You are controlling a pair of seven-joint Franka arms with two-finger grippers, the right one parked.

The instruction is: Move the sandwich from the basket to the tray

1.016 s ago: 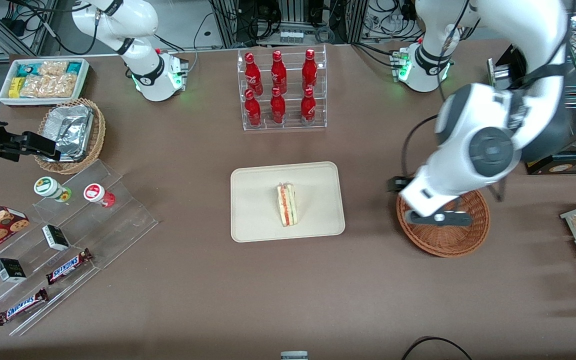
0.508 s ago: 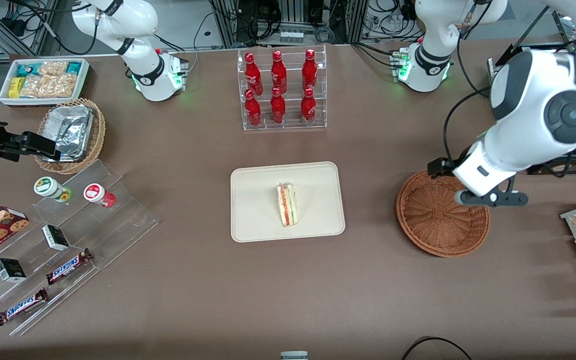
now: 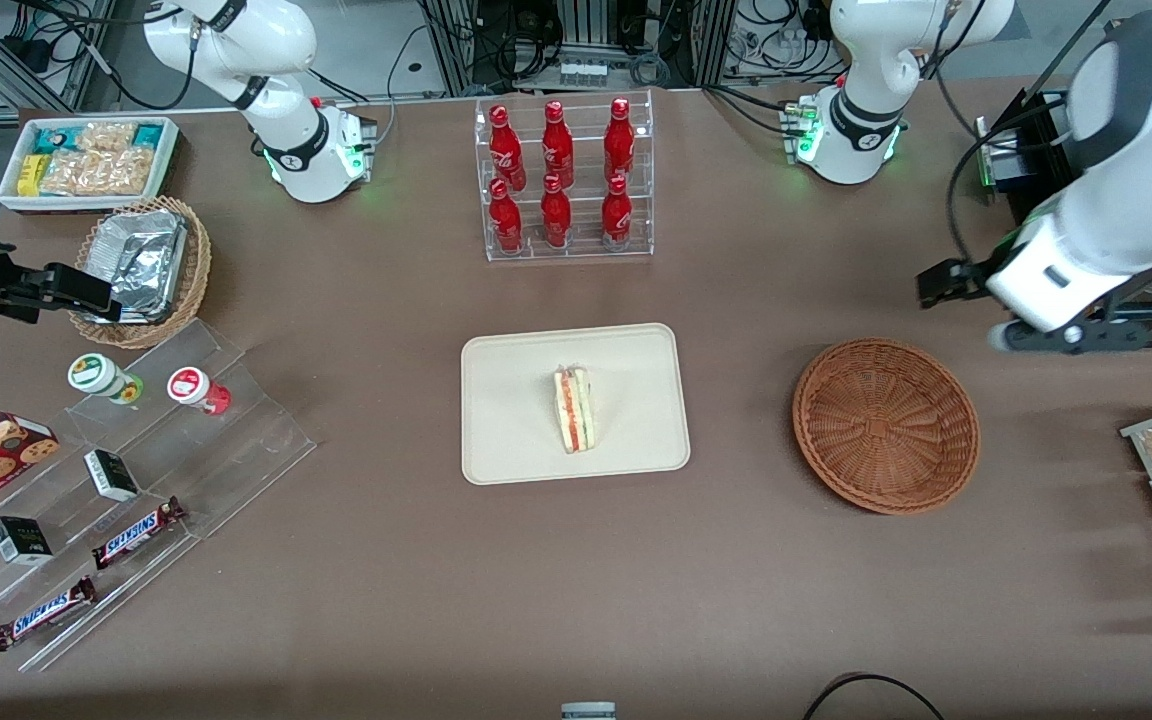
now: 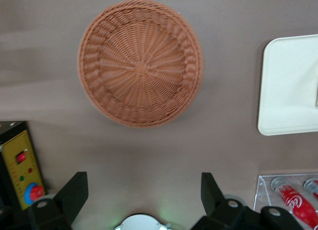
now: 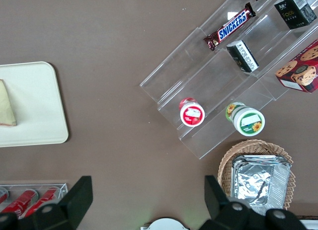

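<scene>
one triangular sandwich (image 3: 574, 408), pale bread with red, orange and green layers, lies near the middle of the flat cream tray (image 3: 516, 440) with rounded corners. the round woven wicker basket (image 3: 885, 425) sits apart. the left gripper (image 4: 141, 197), fingers spread with nothing between, hangs above the table, well apart from the sandwich.

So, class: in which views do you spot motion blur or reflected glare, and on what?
Front view: the gripper, open and nearer the camera than the empty basket, looks slightly smeared; foil glints. Left wrist view: basket and tray edges are soft; green glow between the fingers.
</scene>
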